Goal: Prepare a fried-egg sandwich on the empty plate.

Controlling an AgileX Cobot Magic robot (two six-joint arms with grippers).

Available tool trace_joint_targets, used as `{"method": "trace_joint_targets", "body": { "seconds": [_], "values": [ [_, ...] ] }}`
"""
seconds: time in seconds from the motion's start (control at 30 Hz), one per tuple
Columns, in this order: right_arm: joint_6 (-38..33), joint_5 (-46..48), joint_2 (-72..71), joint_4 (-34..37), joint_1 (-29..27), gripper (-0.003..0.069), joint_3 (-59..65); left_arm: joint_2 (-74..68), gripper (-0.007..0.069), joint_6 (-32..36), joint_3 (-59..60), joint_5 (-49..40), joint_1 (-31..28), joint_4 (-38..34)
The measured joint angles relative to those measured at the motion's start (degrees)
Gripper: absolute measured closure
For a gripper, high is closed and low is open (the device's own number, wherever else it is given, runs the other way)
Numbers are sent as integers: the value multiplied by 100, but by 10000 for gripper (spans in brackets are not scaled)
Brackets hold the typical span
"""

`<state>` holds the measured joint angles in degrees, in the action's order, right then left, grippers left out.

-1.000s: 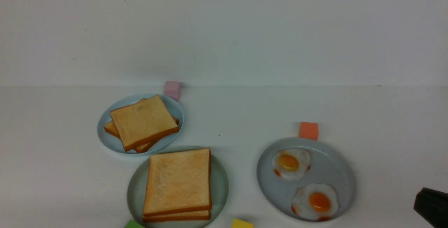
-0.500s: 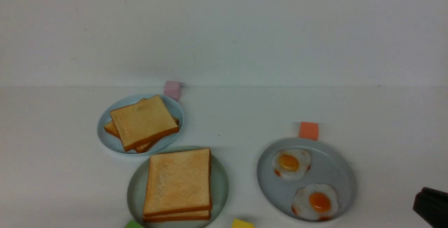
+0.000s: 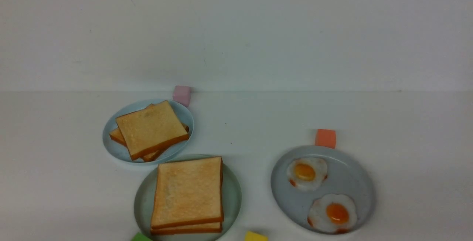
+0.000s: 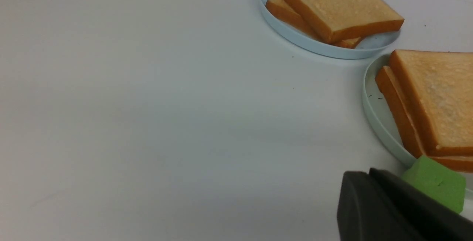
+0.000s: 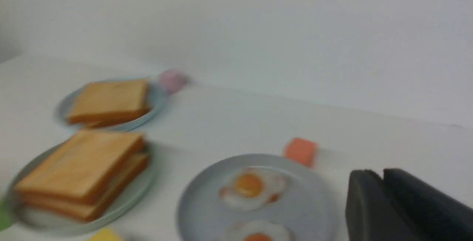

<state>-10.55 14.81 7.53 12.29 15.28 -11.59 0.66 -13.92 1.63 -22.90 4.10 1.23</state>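
On the white worktop, the small pale blue round plate sits at the left with a loose pile of golden-brown square toast slices, and a pink cube stands just behind its far rim. Just in front of it, the round pale mint-green plate carries the fried-egg sandwich, two stacked toast slices; no egg shows between them. A green cube touches that plate's near rim, and a yellow cube lies to its right. Further right, the grey speckled round plate holds two fried eggs with orange yolks, an orange cube behind it. The left gripper and the right gripper each show jaws pressed together, grasping nothing.
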Motion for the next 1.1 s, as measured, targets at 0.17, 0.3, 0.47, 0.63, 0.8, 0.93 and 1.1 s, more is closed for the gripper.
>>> {"method": "trace_joint_targets", "body": {
  "seconds": [0.17, 0.3, 0.47, 0.63, 0.8, 0.93, 1.1],
  "values": [
    [754, 231, -634, -366, -602, 570, 720, 0, 588, 0, 0, 0, 0, 0],
    [1234, 472, -808, -719, -707, 566, 1261, 0, 585, 0, 0, 3, 0, 0],
    [1347, 706, -808, -774, -720, 561, 1272, 0, 585, 0, 0, 3, 0, 0],
    [1347, 727, -808, -756, -720, 557, 1266, 0, 585, 0, 0, 3, 0, 0],
    [1347, 728, -808, -756, -720, 552, 1266, 0, 580, 0, 0, 3, 0, 0],
    [1347, 733, -808, -756, -720, 547, 1261, 0, 573, 0, 0, 3, 0, 0],
    [1347, 733, -808, -756, -720, 541, 1261, 0, 568, 0, 0, 3, 0, 0]
  ]
}}
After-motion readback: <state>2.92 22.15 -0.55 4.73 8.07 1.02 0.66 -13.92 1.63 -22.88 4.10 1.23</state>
